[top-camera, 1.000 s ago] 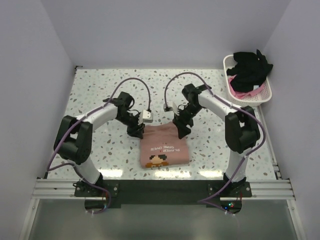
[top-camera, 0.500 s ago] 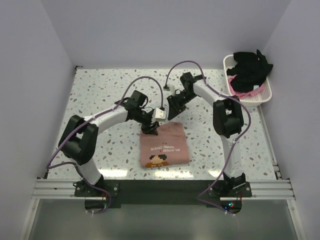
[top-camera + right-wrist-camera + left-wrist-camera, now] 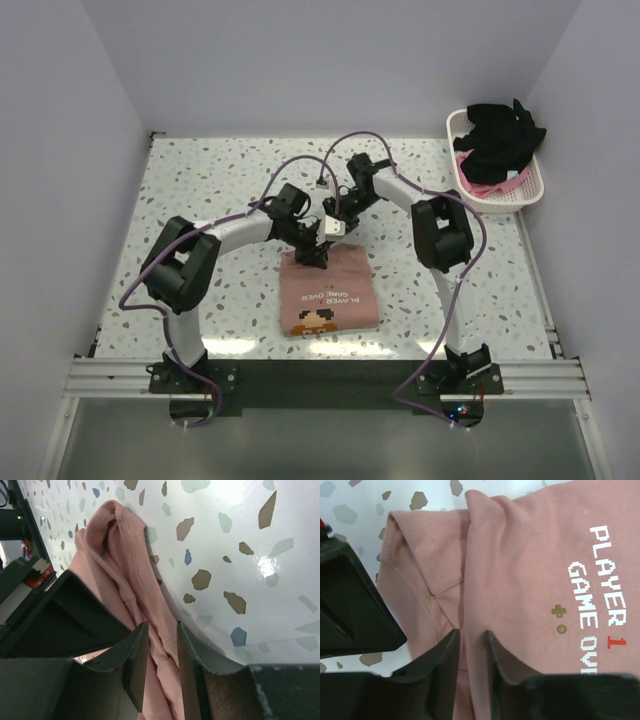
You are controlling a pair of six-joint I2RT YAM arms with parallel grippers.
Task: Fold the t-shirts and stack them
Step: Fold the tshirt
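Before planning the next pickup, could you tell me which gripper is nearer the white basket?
Right. The right gripper hangs just beyond the far edge of the folded salmon shirt, closer to the basket. The left gripper sits on that edge, farther from it.

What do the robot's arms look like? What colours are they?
The left arm and the right arm match: white tube-shaped links joined by chunky black joints. A thin purple cable loops over each arm. The left gripper and right gripper each have two plain black fingers with angular tips.
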